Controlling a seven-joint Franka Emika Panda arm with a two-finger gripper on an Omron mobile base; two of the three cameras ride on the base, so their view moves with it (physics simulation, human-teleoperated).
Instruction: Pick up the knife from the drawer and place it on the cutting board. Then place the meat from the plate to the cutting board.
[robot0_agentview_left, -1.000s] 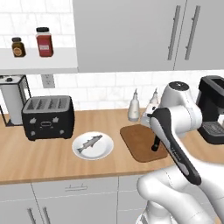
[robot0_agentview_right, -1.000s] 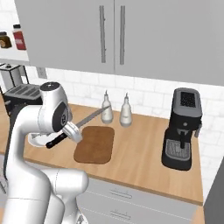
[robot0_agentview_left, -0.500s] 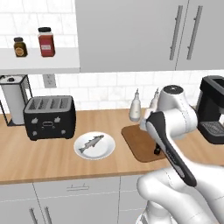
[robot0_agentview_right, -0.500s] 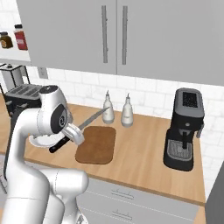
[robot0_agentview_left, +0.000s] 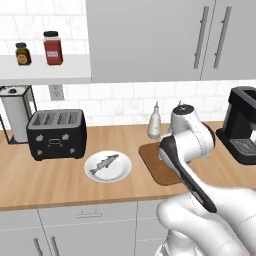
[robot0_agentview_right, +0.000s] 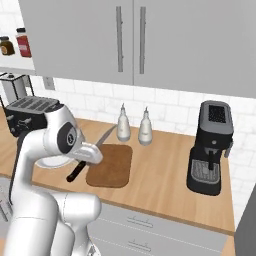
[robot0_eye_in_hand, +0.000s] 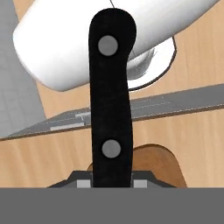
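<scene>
Gripper (robot0_eye_in_hand: 112, 181) fingers clamped tight on black handle of knife (robot0_agentview_right: 90, 153); grey blade slants above left edge of cutting board (robot0_agentview_right: 112, 167), toward bottles.

Left base view: behind the arm on its left, raised, facing forward and down at the counter (robot0_agentview_left: 60, 182); mid distance, takes in toaster (robot0_agentview_left: 56, 133), plate (robot0_agentview_left: 108, 166), cutting board (robot0_agentview_left: 159, 165), coffee machine (robot0_agentview_left: 243, 125), wall cabinets above.

Right base view: behind the arm on its right, same downward tilt, similar distance. Shares cutting board (robot0_agentview_right: 111, 165), coffee machine (robot0_agentview_right: 212, 147), toaster (robot0_agentview_right: 27, 113), the bottles (robot0_agentview_right: 123, 126) by the wall.

Hand view: very close, looks along the knife (robot0_eye_in_hand: 111, 100) handle, down at counter edge (robot0_eye_in_hand: 183, 129), cutting board corner (robot0_eye_in_hand: 157, 168), plate rim (robot0_eye_in_hand: 162, 65). Rolled relative to base views.
</scene>
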